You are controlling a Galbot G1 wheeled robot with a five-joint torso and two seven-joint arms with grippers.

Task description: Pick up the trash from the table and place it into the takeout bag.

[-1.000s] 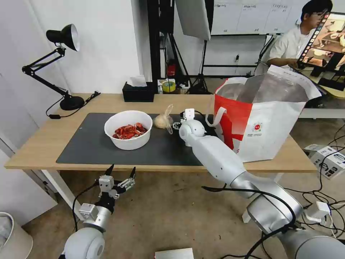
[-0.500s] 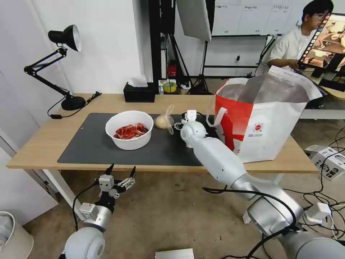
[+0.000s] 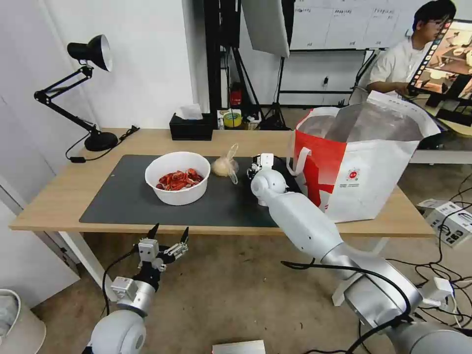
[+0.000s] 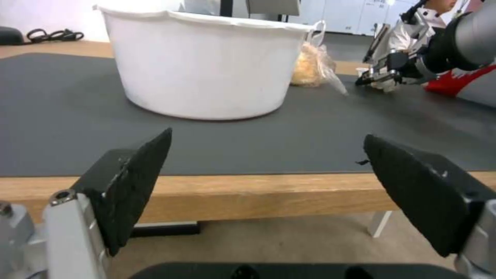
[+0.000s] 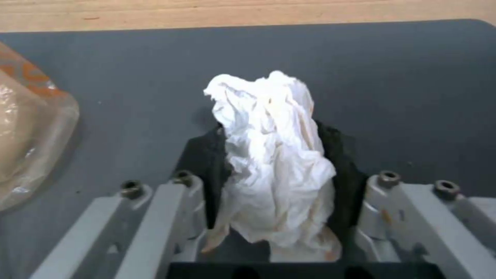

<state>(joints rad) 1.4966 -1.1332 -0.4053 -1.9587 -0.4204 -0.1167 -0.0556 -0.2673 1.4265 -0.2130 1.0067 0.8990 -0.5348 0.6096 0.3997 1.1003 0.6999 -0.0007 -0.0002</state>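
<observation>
Right wrist view: my right tool [image 5: 279, 162] pinches the crumpled white tissue [image 5: 274, 155] mid-body; it looks soft, light, compressible.

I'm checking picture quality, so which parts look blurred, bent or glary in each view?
Head view: table edges bow outward, glare on the bag's foil lining. Left wrist view: left gripper jaws soft, bowl sharper. Right wrist view: tissue sharp between the right gripper jaws, plastic bag blurred.
</observation>
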